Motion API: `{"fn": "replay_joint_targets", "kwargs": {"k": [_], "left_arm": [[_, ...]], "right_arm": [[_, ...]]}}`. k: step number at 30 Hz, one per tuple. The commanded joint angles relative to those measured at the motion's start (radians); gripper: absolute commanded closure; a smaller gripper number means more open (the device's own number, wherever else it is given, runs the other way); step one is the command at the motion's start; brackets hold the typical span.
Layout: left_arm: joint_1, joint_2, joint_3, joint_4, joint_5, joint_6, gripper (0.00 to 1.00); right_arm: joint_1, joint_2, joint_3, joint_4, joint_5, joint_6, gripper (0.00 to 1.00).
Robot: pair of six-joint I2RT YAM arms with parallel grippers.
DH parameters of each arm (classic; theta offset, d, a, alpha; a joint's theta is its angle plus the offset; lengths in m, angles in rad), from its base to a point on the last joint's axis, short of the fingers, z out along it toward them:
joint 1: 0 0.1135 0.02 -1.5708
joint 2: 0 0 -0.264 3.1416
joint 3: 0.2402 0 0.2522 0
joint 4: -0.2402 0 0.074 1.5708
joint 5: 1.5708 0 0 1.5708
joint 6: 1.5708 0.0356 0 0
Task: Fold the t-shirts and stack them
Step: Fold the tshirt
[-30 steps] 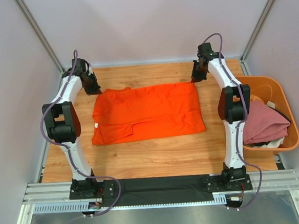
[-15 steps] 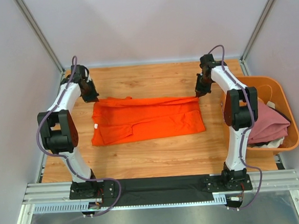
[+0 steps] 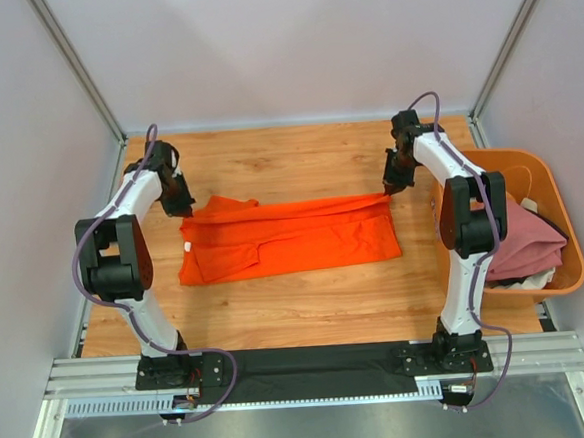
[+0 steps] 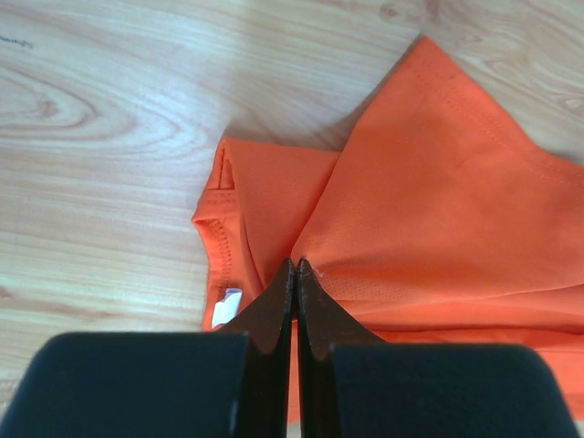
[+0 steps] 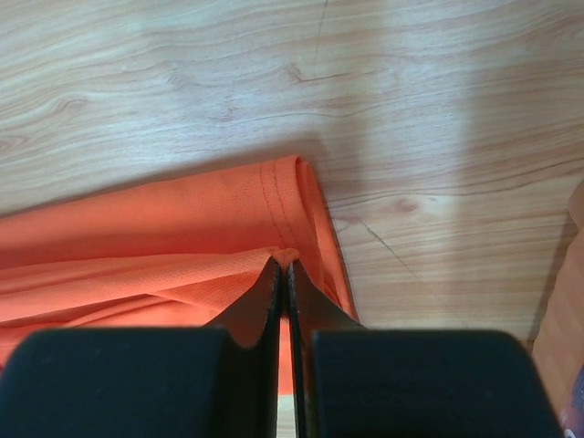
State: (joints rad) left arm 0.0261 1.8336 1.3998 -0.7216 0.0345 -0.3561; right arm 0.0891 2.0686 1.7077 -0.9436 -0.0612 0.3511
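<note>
A bright orange t-shirt (image 3: 288, 237) lies across the middle of the wooden table, its far edge lifted and folded toward the near side. My left gripper (image 3: 183, 209) is shut on the far left corner of the orange t-shirt (image 4: 438, 210), pinching the cloth at its fingertips (image 4: 297, 263). My right gripper (image 3: 389, 189) is shut on the far right corner of the same shirt (image 5: 182, 228), a small fold of hem held at the tips (image 5: 286, 257). A dusty pink t-shirt (image 3: 514, 239) lies crumpled in the orange tub.
A rigid orange plastic tub (image 3: 562, 210) stands at the right table edge, holding the pink shirt and other cloth. A white label (image 4: 225, 306) shows at the shirt's collar. Bare wood (image 3: 287, 154) lies beyond the shirt, and more in front of it.
Both grippers have drawn the shirt's far edge toward the near side, folding it over. The visible orange area has narrowed from back to front.
</note>
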Motion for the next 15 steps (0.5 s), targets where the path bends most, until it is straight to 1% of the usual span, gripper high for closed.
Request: {"fn": "replay_joint_targets", "kwargs": {"k": [1,2,3,4,5,6,7,8,9,10,11,12,13,14,15], "left_arm": [[0.0,-0.031,-0.012,0.001,-0.03,-0.009,1.0],[0.0,-0.03,-0.013,-0.007,-0.031,-0.009,1.0],[0.0,-0.031,-0.021,-0.007,-0.031,-0.01,1.0],[-0.002,-0.034,-0.025,-0.007,-0.033,-0.009,1.0],[0.0,-0.04,-0.039,-0.009,-0.031,-0.01,0.96],[0.0,-0.066,-0.048,-0.01,-0.031,-0.011,0.88],[-0.002,-0.082,-0.057,-0.01,-0.031,-0.021,0.71],[0.0,-0.105,-0.082,-0.018,-0.033,-0.029,0.63],[-0.002,-0.156,-0.097,-0.019,-0.031,-0.038,0.56],[0.0,-0.187,-0.111,-0.024,-0.066,-0.058,0.53],[-0.002,-0.218,-0.143,-0.025,-0.102,-0.072,0.49],[0.0,-0.276,-0.156,-0.015,-0.11,-0.079,0.42],[-0.002,-0.302,-0.169,0.005,-0.102,-0.08,0.4],[0.0,-0.319,-0.179,0.052,-0.066,-0.072,0.39],[-0.002,-0.329,-0.176,0.082,-0.041,-0.066,0.37]], "right_arm": [[-0.005,-0.01,-0.023,0.025,0.04,0.005,1.0],[-0.005,-0.015,-0.032,0.023,0.041,0.003,0.99],[-0.005,-0.021,-0.037,0.019,0.044,0.002,0.97],[-0.005,-0.024,-0.048,0.009,0.05,0.006,0.92],[-0.005,-0.045,-0.052,-0.021,0.05,0.012,0.79],[-0.005,-0.059,-0.063,-0.033,0.05,0.02,0.72],[-0.006,-0.083,-0.081,-0.038,0.038,0.029,0.67],[-0.005,-0.108,-0.117,-0.037,0.032,0.041,0.6],[-0.005,-0.16,-0.137,-0.031,0.029,0.048,0.57],[-0.006,-0.18,-0.151,-0.021,0.027,0.051,0.53],[-0.005,-0.195,-0.152,-0.005,0.026,0.055,0.47],[-0.005,-0.208,-0.146,0.011,0.02,0.058,0.45],[-0.005,-0.212,-0.137,0.031,-0.004,0.057,0.4],[-0.003,-0.203,-0.123,0.07,-0.021,0.057,0.35],[-0.002,-0.164,-0.071,0.072,-0.057,0.06,0.34]]}}
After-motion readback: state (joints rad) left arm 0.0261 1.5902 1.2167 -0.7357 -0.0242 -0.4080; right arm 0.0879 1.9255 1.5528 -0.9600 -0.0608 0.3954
